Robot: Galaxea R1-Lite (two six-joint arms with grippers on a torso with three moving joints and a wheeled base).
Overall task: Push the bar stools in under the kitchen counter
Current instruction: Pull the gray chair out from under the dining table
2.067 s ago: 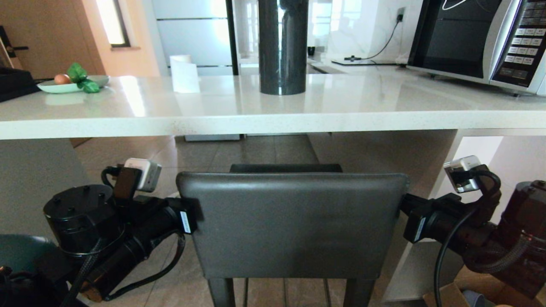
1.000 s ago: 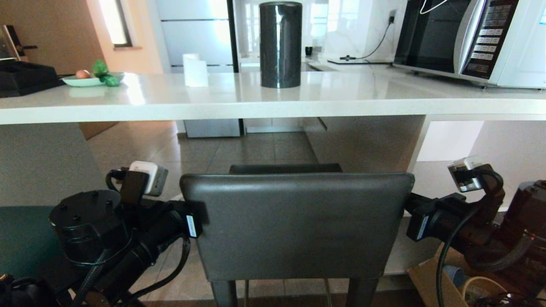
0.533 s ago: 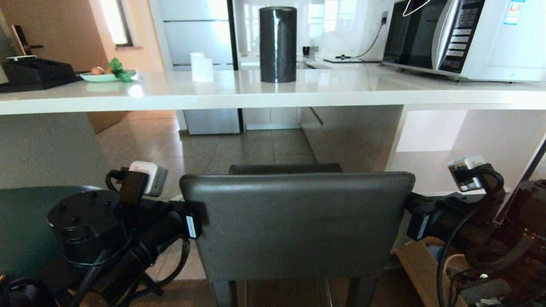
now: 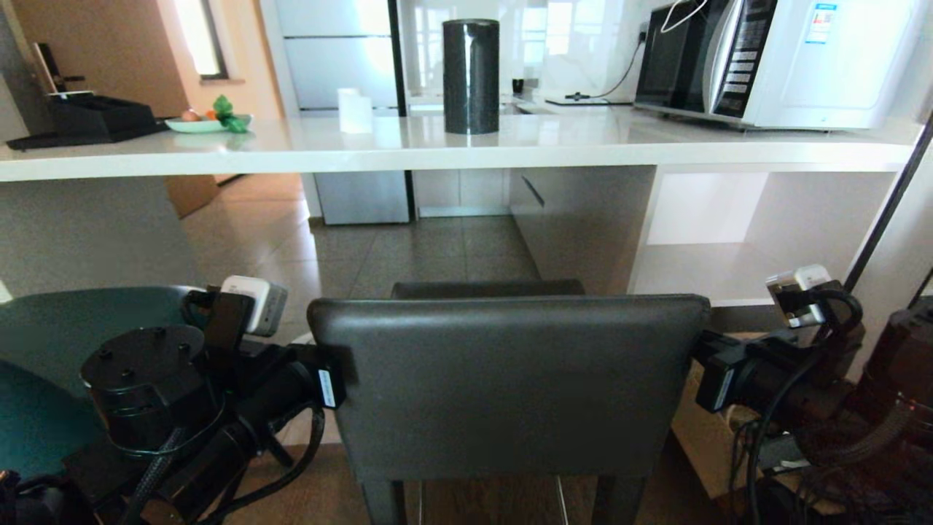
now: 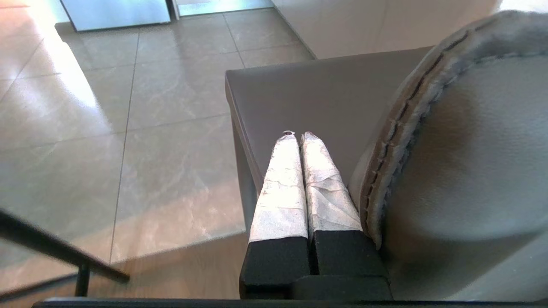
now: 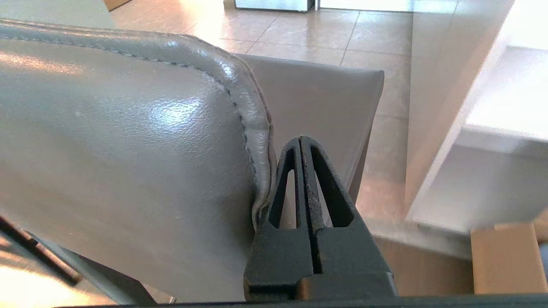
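The microwave (image 4: 773,65) at the right end of the kitchen counter (image 4: 437,149) carries a small label near its top and a column of buttons beside its dark door, but none of that writing is readable to me. A white tag sits on each of my wrists in the head view; its print is also too small to read.

On the counter's left end a pale green plate (image 4: 208,124) holds leafy greens and something small, round and orange-brown. Beside it lies a black tray (image 4: 91,120); I cannot tell what is in it. Toward the middle stand a white paper roll (image 4: 355,111) and a tall glossy black cylinder (image 4: 471,76). Under the right end, the white open shelves (image 4: 700,248) show bare boards, and a cardboard box (image 6: 507,259) sits on the floor near them.

The dark grey stool (image 4: 510,379) stands directly in front of me, its boxy leather back stitched along the edge, its flat seat pointing toward the counter and short of it, with tiled floor between. The teal stool (image 4: 44,364) is at my left, only its rounded back showing, behind my left arm.

My left gripper (image 5: 295,136) has its two tape-wrapped fingers pressed together with nothing between them, lying just beside the left edge of the grey back, over the seat. My right gripper (image 6: 301,139) has its black fingers closed on each other too, empty, touching the right edge of that back.
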